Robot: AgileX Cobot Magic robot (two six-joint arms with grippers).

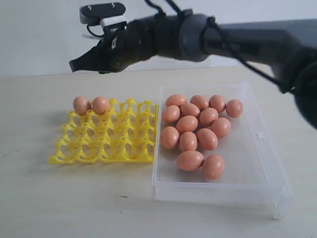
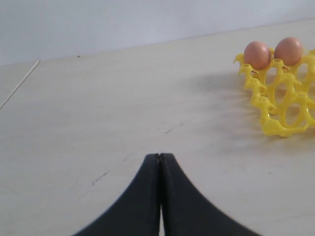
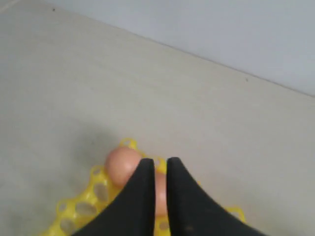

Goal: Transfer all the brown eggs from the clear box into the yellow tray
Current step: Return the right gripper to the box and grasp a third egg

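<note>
Where pale tabletop (image 1: 49,208) under yellow tray (image 1: 119,134) ends, plain white wall (image 1: 39,34) rises.

Orange-brown eggs (image 1: 187,123), a bright yellow tray (image 1: 119,141) and a clear box (image 1: 213,191) on a pale worktop (image 1: 59,198).
The eggs are a plain matte orange-brown, all much the same shade; the two in the tray look slightly pinker in the left wrist view. The tray is a solid bright yellow, an open lattice of loops and posts. The box is colourless, its edges showing whitish. The worktop is light beige with faint grain and a few small dark flecks. The wall (image 1: 39,34) is plain pale grey-white. The right hand (image 1: 74,65) and left hand (image 2: 159,156) are matte black, the arm (image 1: 247,42) dark grey to black, its camera (image 1: 103,12) grey with a white part.
</note>
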